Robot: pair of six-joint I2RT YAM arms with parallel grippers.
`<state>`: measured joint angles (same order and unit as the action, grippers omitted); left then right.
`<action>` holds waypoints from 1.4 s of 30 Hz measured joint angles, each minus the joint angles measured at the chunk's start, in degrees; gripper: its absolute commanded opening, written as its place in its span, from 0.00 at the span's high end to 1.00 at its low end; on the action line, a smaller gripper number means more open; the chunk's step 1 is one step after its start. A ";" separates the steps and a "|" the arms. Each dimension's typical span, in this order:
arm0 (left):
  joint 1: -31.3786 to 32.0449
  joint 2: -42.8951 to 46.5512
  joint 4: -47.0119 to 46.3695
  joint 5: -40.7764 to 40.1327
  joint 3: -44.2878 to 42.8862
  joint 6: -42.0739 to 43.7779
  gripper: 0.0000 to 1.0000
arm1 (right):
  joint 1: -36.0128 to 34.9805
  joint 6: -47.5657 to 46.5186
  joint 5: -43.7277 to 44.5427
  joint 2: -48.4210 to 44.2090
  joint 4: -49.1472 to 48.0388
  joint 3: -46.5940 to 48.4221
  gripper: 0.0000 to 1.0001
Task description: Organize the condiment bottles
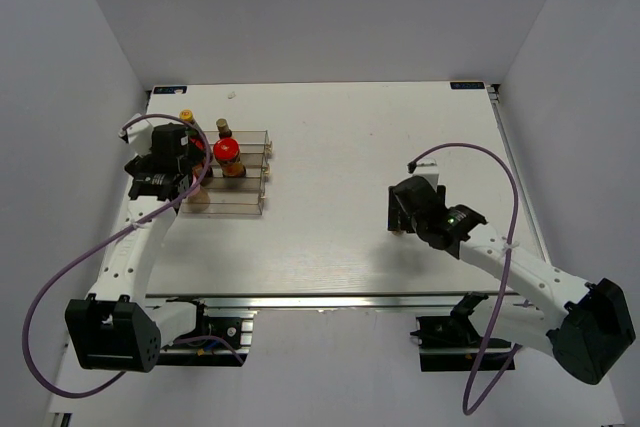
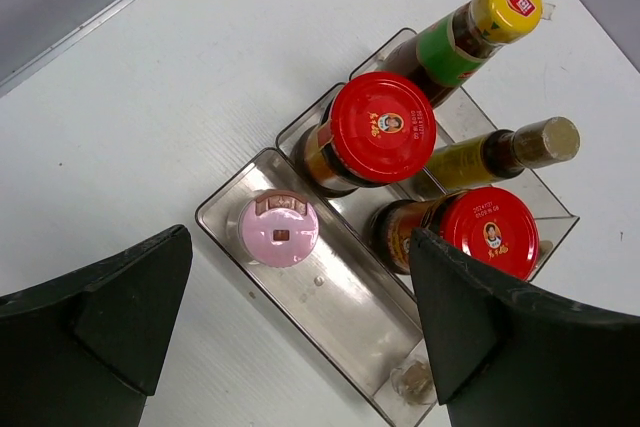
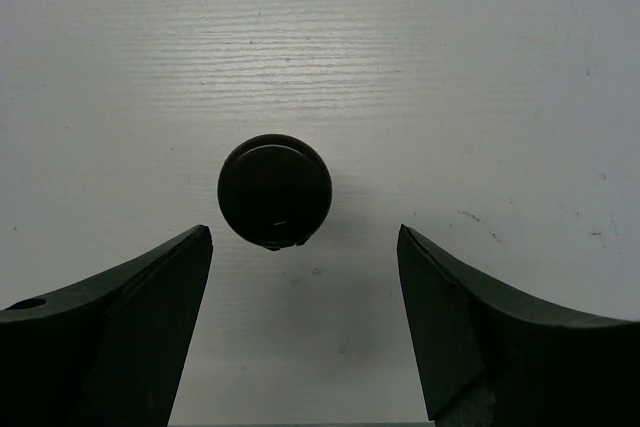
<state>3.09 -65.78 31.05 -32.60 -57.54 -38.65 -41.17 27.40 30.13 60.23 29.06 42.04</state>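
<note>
From above, my left hand (image 1: pixel 180 187) hangs by the clear tiered rack (image 1: pixel 250 209) near the table's (image 1: pixel 350 137) left edge. My right hand (image 1: pixel 404 215) is over the right half, nearer the near edge.

Left wrist: that hand is spread wide and empty. The rack below holds the pink-capped bottle (image 2: pixel 279 231), a red-lidded jar (image 2: pixel 382 127), a second red-lidded jar (image 2: pixel 490 231), the yellow-capped green-labelled bottle (image 2: pixel 445 52) and the slim yellowish bottle (image 2: pixel 470 159).

Right wrist: the dark-capped bottle (image 3: pixel 275 190) stands alone on the table, just ahead of that hand's widely parted fingers (image 3: pixel 130 307), which touch nothing. I'd move forward until the cap sits centred, drop below it and close squarely, since it looks easy to tip.

The table is white, faintly grained and lightly scuffed, with plain grey walls (image 1: pixel 300 7) around it.
</note>
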 measured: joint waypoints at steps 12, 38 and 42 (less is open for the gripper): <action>0.00 -0.13 -0.87 0.74 1.62 0.24 0.02 | -0.04 0.11 -0.07 4.59 -4.37 0.15 0.43; 0.00 0.61 -2.84 1.60 2.86 0.94 0.02 | -0.22 -2.36 -4.09 7.74 -7.48 3.61 0.74; 0.00 0.96 -3.30 1.60 3.37 0.96 0.02 | -2.01 -4.74 -8.81 8.72 -10.43 8.11 0.76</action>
<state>3.09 -64.82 27.75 -31.00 -54.17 -37.69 -43.18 22.65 21.32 68.95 18.63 50.15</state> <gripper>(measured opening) 0.982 0.502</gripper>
